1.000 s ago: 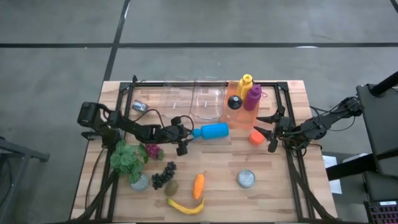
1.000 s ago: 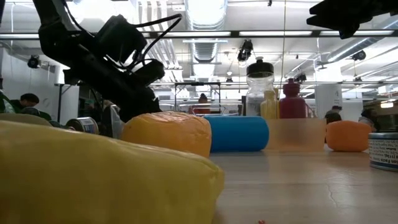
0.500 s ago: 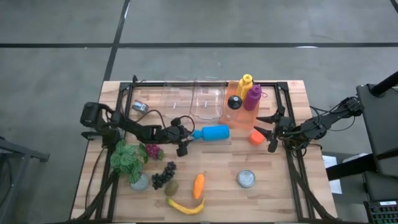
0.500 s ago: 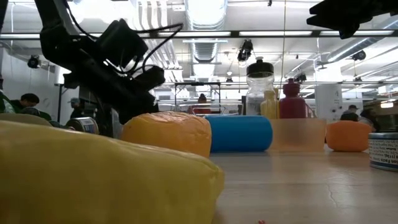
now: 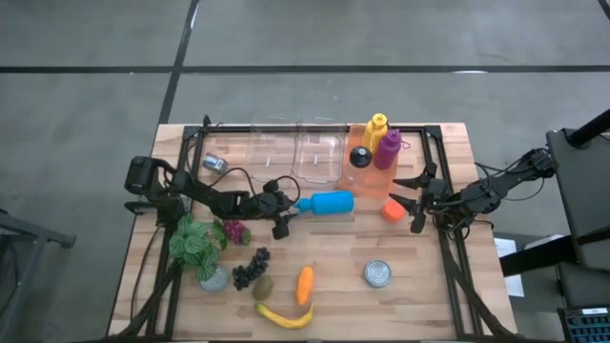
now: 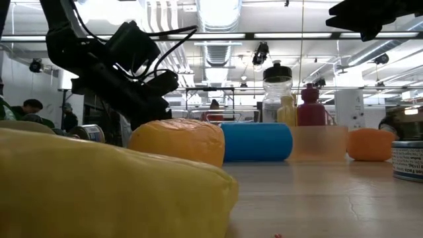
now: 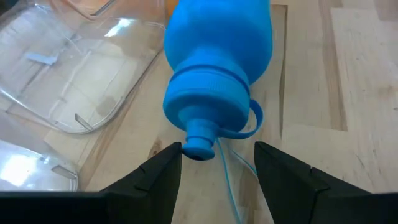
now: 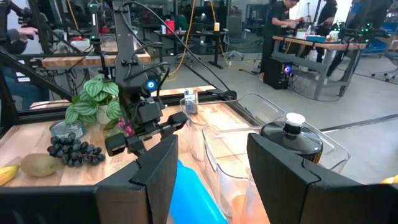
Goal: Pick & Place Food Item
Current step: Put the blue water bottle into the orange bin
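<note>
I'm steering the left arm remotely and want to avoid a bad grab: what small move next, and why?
Probably ease the left claw slightly forward, then close. Its fingers stand open on either side of the spout of the blue bottle, which lies on its side on the table, and they only just reach the spout tip. A bit more reach should give a firmer hold on the cap. The right claw waits beside the orange item.

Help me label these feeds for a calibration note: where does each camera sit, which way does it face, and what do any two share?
High view: overhead, facing straight down on the wooden table; both arms show, left gripper, right gripper.
Low view: tabletop height, facing level across; the left arm shows above.
Left wrist view: on the left arm, facing the lying blue plastic bottle; its open fingers show.
Right wrist view: on the right arm, facing across the table; its open fingers show.
Shared: all four see the blue bottle.
</note>
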